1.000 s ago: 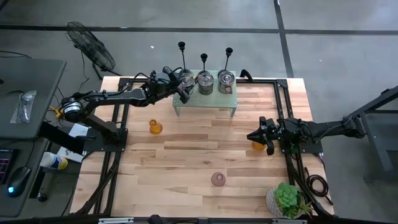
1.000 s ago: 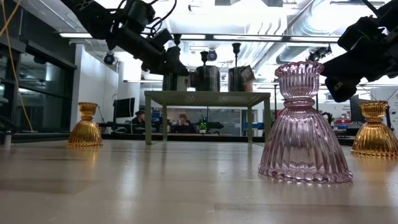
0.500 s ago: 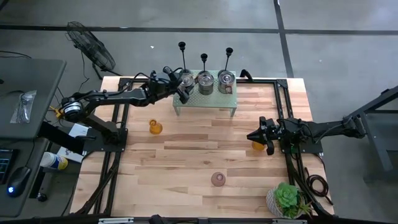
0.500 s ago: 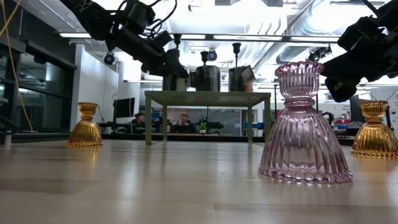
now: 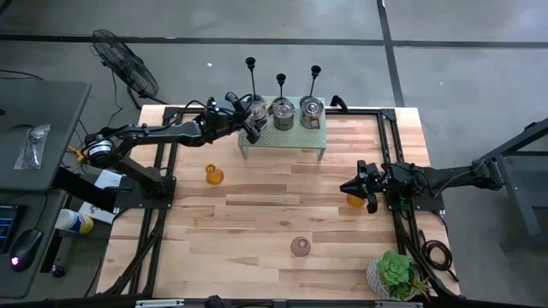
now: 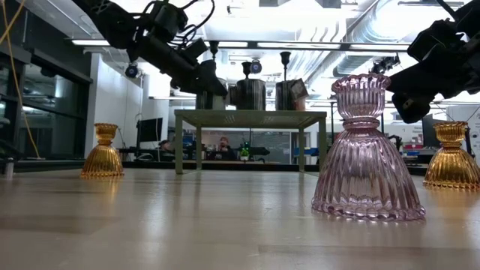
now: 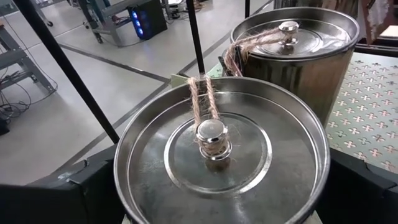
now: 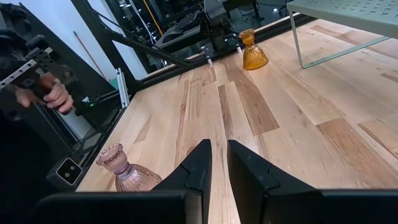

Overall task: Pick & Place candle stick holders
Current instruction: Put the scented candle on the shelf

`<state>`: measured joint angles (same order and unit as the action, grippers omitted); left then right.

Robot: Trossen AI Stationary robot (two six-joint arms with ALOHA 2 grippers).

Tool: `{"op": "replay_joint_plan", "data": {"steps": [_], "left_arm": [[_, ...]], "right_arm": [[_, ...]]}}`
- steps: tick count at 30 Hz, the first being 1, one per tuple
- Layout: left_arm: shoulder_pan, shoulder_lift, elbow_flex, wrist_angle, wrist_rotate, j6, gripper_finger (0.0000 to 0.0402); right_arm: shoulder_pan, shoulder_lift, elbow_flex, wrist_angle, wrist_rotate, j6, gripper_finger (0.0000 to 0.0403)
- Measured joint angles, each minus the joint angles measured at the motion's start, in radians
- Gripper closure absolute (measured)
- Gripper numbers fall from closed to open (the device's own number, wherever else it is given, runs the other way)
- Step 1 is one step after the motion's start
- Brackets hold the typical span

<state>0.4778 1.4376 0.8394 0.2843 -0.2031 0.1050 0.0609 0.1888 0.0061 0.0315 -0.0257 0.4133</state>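
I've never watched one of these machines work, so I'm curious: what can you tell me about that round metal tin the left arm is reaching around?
The tin is a shiny silver-coloured metal canister, round, with a flat lid carrying a small knob at its centre; rough twine runs from the knob over the rim. It stands upright on the small green stand at the table's far edge, leftmost of three. The left gripper is open, one dark finger on each side of the tin. Whether they touch it, I cannot tell.

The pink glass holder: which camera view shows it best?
The low view: the pink glass holder stands close, whole and upright. In the high view it is a small spot; the right wrist view shows it partly.
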Motion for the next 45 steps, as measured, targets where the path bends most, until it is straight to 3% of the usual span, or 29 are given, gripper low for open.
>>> {"op": "replay_joint_plan", "data": {"steps": [21, 45], "left_arm": [[0.000, -0.021, -0.002, -0.014, -0.054, -0.005, 0.0013], [0.001, -0.022, 0.000, -0.102, 0.055, -0.008, 0.0004]], "right_arm": [[0.000, 0.000, 0.000, 0.000, 0.000, 0.000, 0.0359], [0.000, 0.000, 0.000, 0.000, 0.000, 0.000, 0.0359]]}}
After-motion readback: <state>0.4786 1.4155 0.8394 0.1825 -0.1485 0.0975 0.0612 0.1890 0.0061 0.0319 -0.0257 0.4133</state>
